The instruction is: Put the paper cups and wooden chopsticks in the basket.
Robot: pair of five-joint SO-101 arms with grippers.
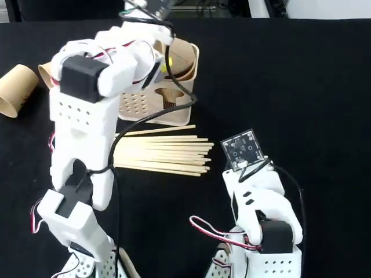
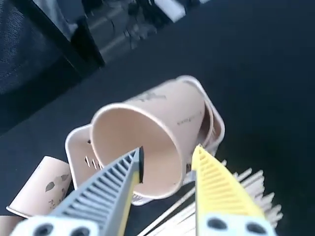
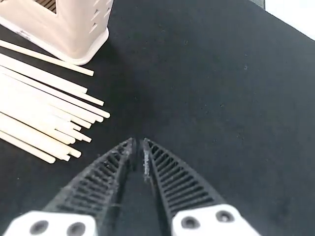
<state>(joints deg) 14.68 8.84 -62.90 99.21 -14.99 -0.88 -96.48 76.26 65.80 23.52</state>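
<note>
Closest, the right tool [image 3: 139, 147] is held closed over the desk [image 3: 221, 73], near the chopsticks [image 3: 44, 108] laid just beside the basket [image 3: 64, 24]. One cup [image 2: 162, 113] is tilted in the basket, its wall straddled by the parted fingers of the left tool [image 2: 167, 157]; a second cup [image 1: 14, 87] is seen on the desk, apart.
</note>
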